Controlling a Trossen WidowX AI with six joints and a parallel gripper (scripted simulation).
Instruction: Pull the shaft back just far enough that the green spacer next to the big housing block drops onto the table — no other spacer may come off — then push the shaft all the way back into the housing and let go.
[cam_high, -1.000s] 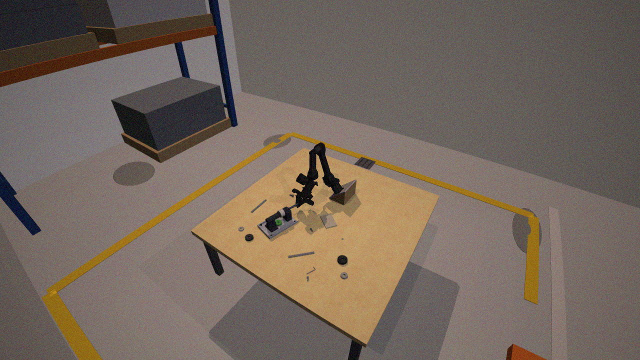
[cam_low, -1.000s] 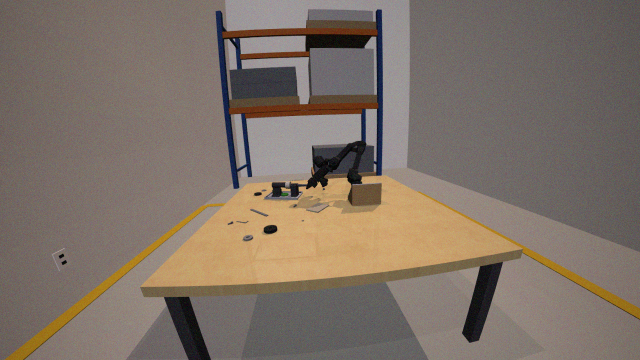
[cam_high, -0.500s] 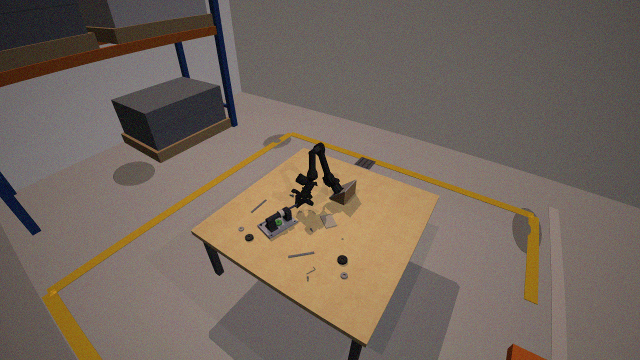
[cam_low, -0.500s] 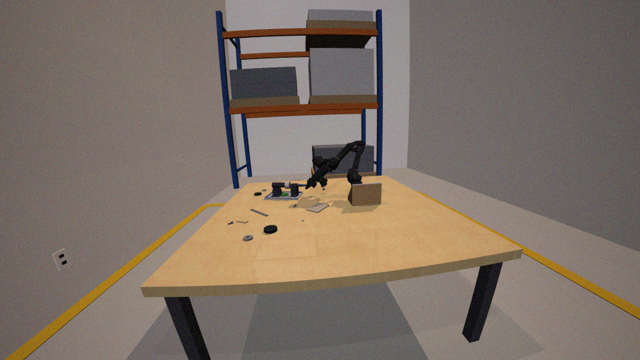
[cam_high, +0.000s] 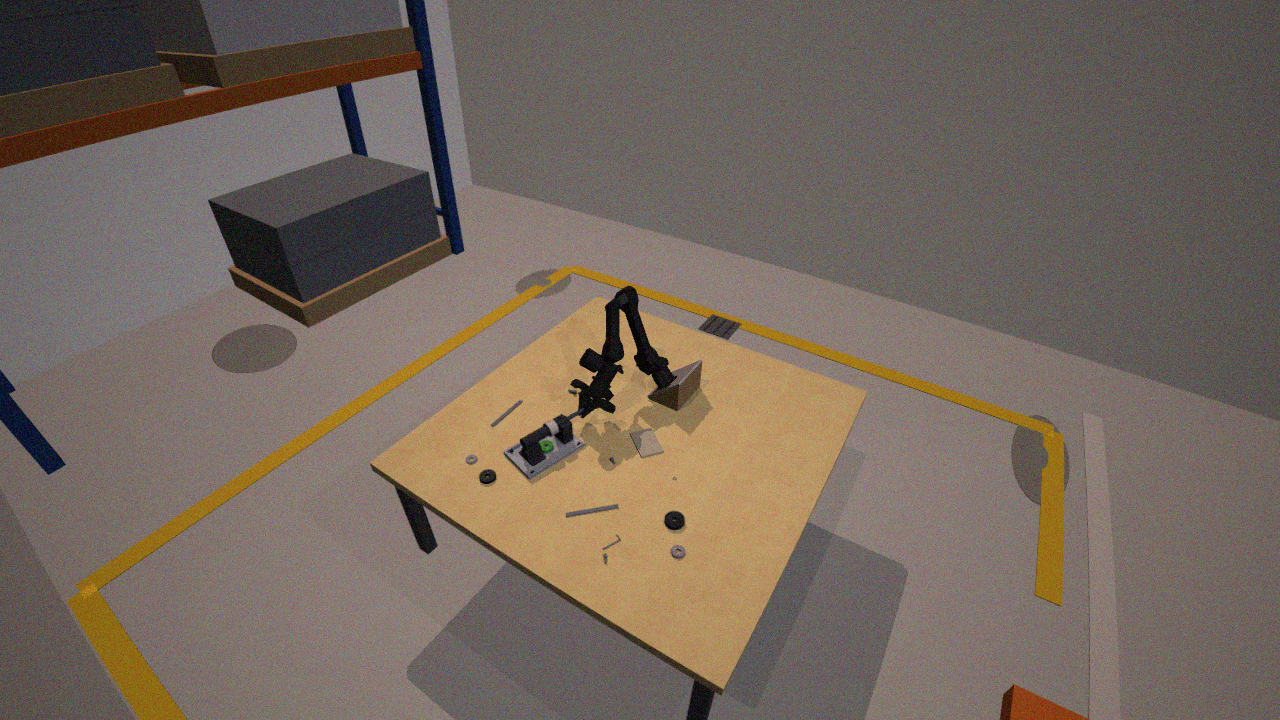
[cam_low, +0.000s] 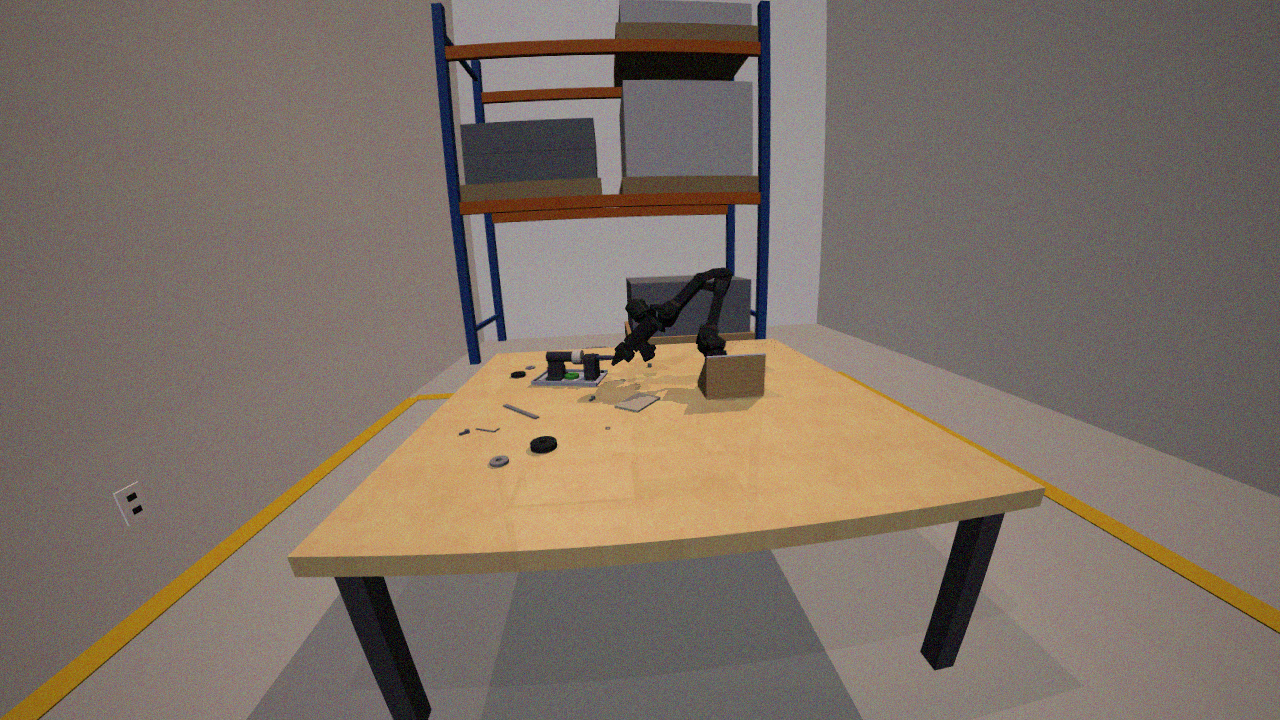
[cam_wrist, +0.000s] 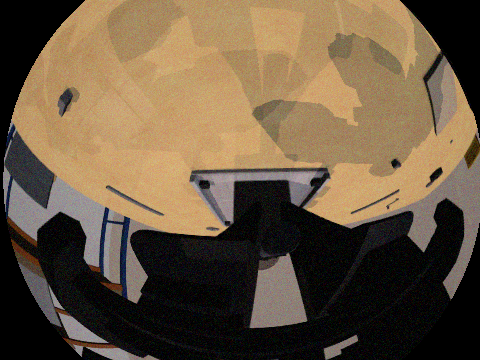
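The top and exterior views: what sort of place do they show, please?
Probably a warehouse-style workshop: a blue-and-orange pallet rack, yellow floor tape, and a wooden workbench.

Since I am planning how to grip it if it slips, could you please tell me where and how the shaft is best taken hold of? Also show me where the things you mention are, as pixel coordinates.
Probably by the bare end of the shaft (cam_high: 577, 414) (cam_low: 606, 358), sticking out past the smaller upright, coming from the arm's side with a finger on either flank: it is slim, roughly level and lies off the table there.

Top looks steeply down across the table (cam_high: 742, 555) (cam_low: 680, 483) (cam_wrist: 175, 110); exterior faces its edge, lower; wrist peers closely along the pincer (cam_high: 592, 402) (cam_low: 631, 353) (cam_wrist: 270, 208).
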